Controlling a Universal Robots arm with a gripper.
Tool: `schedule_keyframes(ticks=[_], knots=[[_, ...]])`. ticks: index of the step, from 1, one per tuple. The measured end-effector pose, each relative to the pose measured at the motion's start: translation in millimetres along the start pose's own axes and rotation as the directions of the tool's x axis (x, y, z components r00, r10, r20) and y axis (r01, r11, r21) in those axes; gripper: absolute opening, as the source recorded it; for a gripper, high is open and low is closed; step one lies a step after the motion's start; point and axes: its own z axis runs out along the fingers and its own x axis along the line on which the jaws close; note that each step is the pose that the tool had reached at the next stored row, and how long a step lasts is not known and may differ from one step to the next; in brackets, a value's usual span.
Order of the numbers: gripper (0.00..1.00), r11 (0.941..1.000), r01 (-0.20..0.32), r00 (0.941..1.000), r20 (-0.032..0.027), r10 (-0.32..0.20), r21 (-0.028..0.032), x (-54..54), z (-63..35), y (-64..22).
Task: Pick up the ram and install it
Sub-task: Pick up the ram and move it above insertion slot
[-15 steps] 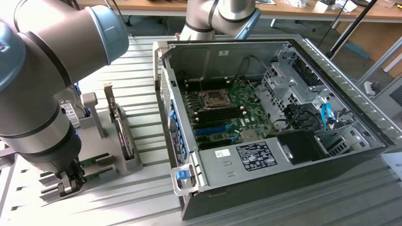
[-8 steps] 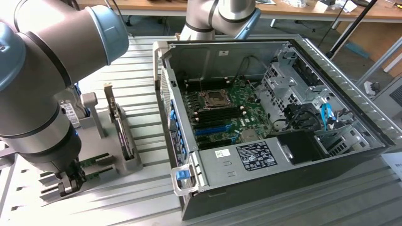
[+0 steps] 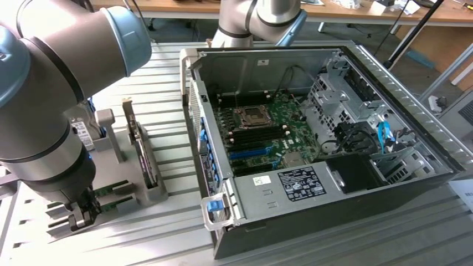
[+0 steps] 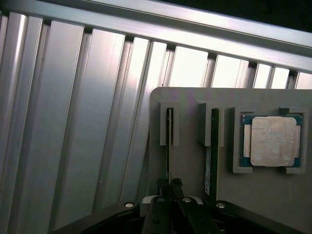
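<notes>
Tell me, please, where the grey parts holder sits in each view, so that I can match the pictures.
Exterior view: the grey parts holder stands at the exterior view's lower left, beside the open computer case.
Wrist view: the grey parts holder lies beyond the hand, which grips the ram.
Shared landmark: the ribbed aluminium table under it.

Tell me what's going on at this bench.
The robot arm's gripper is down at the grey holder, on the exterior view's left of the open computer case, shut on the ram, a thin stick standing in its slot. It is not lifted out yet. A second stick and a processor chip sit in the holder alongside.
</notes>
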Motion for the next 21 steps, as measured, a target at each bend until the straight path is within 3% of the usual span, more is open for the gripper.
schedule_keyframes(ticks=[10, 21], knots=[[0.12, 1.0, 0.0, 1.0, 0.0, 0.0, -0.0001, 0.0, -1.2, 0.0], [0.12, 1.0, 0.0, 1.0, 0.0, 0.0, 0.0001, 0.0, -16.0, -0.3]])
